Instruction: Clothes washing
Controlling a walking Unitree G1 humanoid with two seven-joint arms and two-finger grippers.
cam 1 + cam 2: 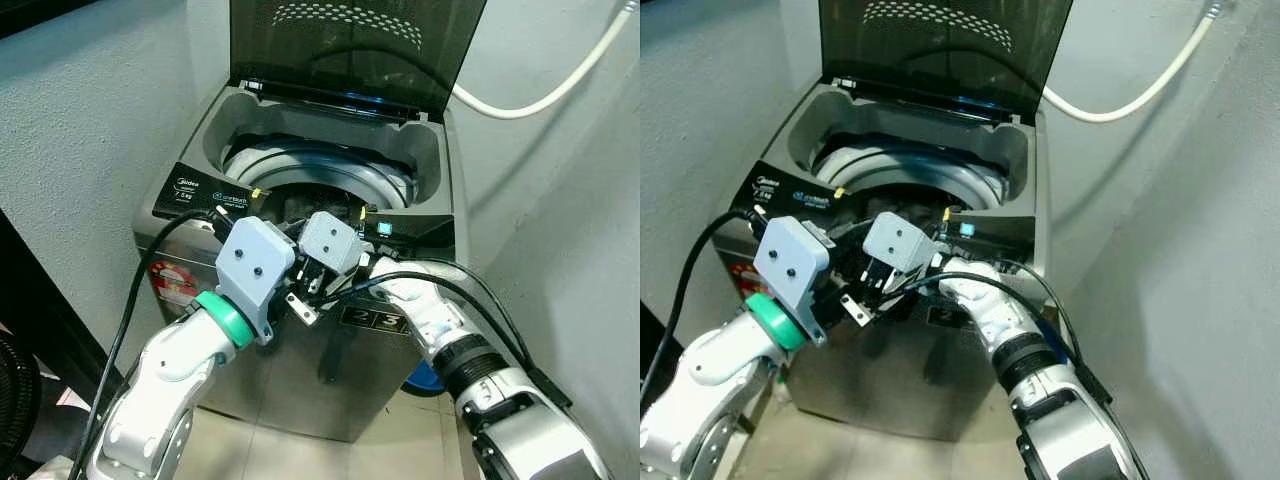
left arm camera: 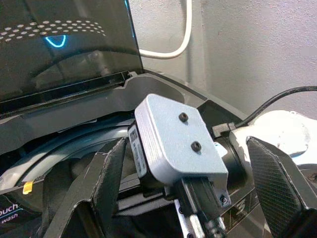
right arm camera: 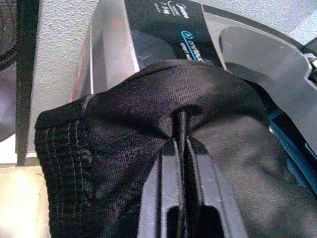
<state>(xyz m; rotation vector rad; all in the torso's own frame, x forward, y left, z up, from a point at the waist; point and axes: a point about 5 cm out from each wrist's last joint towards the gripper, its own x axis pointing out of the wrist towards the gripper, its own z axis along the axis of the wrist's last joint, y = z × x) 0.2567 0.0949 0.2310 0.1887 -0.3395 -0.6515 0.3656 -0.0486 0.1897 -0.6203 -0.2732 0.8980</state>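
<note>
right gripper (image 3: 181, 148) pinches black garment (image 3: 148, 114), seemingly over washer (image 1: 200, 190) rim

washer drum (image 1: 320, 185) open under raised lid (image 1: 355, 45), both arms crowding front rim

A black, finely knit cloth garment (image 3: 148, 124) is seen; the washing machine (image 1: 300, 390) is finished in brushed metal, its lid (image 1: 350, 50) in glossy dark plastic.

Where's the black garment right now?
The black garment is pinched in the right gripper, held over the front edge of the open washing machine, just in front of the drum opening and beside the left gripper.
</note>
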